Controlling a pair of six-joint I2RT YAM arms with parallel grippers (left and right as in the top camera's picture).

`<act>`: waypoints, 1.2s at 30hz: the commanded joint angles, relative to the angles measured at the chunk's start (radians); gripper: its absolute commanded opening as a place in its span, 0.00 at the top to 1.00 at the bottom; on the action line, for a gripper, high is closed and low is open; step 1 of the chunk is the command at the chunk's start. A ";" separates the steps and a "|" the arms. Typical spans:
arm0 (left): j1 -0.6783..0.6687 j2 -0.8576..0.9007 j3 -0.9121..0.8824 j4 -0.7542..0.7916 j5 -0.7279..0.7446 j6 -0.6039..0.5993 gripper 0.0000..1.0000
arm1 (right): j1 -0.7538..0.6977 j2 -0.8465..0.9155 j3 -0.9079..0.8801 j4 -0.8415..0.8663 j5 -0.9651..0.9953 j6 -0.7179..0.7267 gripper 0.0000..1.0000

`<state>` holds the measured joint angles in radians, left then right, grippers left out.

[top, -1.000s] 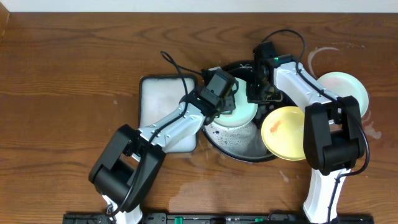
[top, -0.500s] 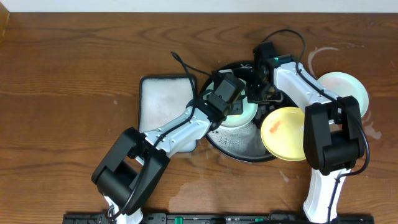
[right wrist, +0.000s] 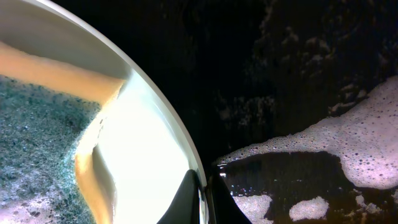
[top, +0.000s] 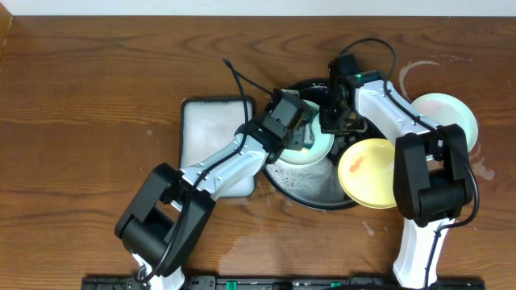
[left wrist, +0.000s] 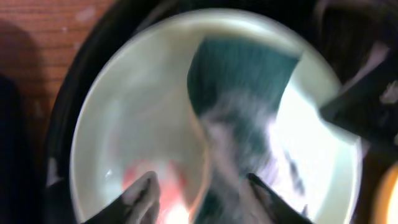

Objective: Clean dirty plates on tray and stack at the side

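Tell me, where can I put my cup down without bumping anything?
The widest free patch is bare brown wooden table left of the white rectangular tray. The back strip along the far edge is free. Crowded around the round black basin: a pale mint-green plate inside, left arm, right arm, a round yellow plate, another mint-green plate to its right.

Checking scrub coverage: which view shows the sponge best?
Left wrist: the sponge lies nearly whole on the mint plate, though blurred. Right wrist shows only one sudsy end, close up. Overhead, the left gripper covers most of it.
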<state>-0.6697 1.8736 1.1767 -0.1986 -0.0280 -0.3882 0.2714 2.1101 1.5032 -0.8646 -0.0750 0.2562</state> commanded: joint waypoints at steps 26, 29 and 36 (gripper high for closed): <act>0.123 0.193 0.294 -0.295 0.439 0.313 0.47 | -0.010 0.029 -0.018 -0.014 0.010 0.016 0.99; 0.123 0.193 0.294 -0.282 0.438 0.313 0.47 | -0.010 0.029 -0.018 -0.012 0.010 0.016 0.99; 0.123 0.192 0.294 -0.243 0.374 0.314 0.48 | -0.010 0.029 -0.018 -0.011 0.010 0.016 0.99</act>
<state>-0.5491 2.0739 1.4654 -0.4606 0.3820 -0.0956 0.2710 2.1101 1.5040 -0.8665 -0.0753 0.2562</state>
